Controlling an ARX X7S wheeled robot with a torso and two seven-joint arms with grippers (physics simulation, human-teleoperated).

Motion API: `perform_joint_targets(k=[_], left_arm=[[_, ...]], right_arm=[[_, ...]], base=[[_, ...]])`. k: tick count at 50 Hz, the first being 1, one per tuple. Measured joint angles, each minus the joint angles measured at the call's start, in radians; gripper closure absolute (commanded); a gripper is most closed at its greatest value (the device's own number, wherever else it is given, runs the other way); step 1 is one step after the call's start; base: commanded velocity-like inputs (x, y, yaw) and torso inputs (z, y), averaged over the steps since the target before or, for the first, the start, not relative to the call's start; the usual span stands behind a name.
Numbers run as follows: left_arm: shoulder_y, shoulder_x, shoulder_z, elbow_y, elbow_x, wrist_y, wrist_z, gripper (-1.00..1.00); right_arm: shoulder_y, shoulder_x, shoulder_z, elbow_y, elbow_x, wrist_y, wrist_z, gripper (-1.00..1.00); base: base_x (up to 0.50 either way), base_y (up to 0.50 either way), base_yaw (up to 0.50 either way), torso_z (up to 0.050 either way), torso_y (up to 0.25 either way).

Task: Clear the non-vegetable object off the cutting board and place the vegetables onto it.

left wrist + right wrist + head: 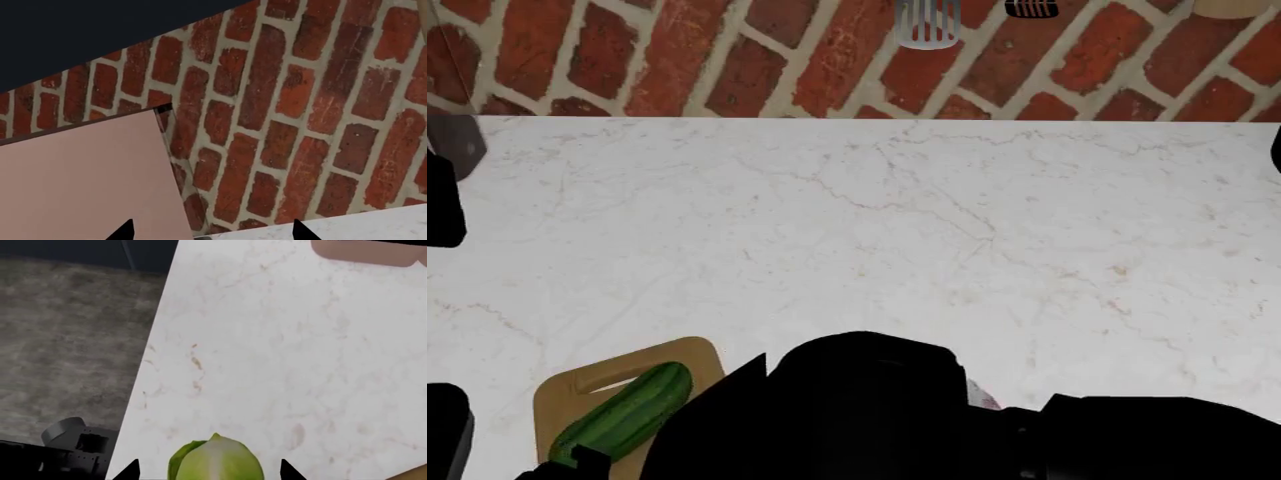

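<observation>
Cucumber (625,414) seemingly diagonal across cutting board (565,392)

- Surface (868,230): white marble with faint brownish veins, filling most of my head view.
- Brick wall (694,60): red bricks laid slantwise with pale mortar, directly behind the surface.
- Slotted utensil (929,28): grey metal, hanging against the wall, only its lower end visible.
- Pink panel (80,175): flat and plain, beside the bricks in my left wrist view.
- Floor (67,350): mottled grey-brown, below the surface's edge in my right wrist view.
</observation>
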Motion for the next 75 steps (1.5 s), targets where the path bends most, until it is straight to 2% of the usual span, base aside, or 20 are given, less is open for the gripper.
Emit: perform_joint_targets(k=[16, 17, 33, 52, 68, 75], left_arm=[[-0.001, -0.001, 0.001, -0.001, -0.004, -0.001, -0.004, -1.0], [-0.001, -0.001, 0.001, -0.001, -0.005, -0.001, -0.004, -1.0], [-0.001, -0.002, 0.003, -0.001, -0.005, 0.003, -0.007, -1.0], [0.012, -0.005, 0.007, 0.003, 0.026, 0.049, 0.006, -1.0], [0.02, -0.009, 0.011, 0.003, 0.041, 0.082, 0.028, -1.0], [0.021, -0.01, 0.013, 0.002, 0.043, 0.09, 0.036, -1.0]], right_arm=[[-0.018, 0.008, -0.015, 0.006, -0.009, -0.011, -0.001, -1.0], [-0.018, 0.009, -0.015, 0.007, -0.01, -0.012, -0.002, 1.0], [-0.004, 0.009, -0.009, 0.007, 0.026, -0.005, 0.025, 1.0], [0.146, 0.014, 0.082, -0.033, 0.284, 0.048, 0.188, 1.0], [0.23, 0.105, 0.108, -0.051, 0.421, 0.083, 0.287, 1.0], [0.245, 0.187, 0.119, -0.047, 0.434, 0.095, 0.304, 1.0]], base=[[0.0, 0.0, 0.0, 0.0, 0.0], [0.0, 0.0, 0.0, 0.0, 0.0], [0.0, 0.0, 0.0, 0.0, 0.0], [0.0, 0.0, 0.0, 0.0, 0.0], [0.0, 0.0, 0.0, 0.0, 0.0], [0.0, 0.0, 0.0, 0.0, 0.0]])
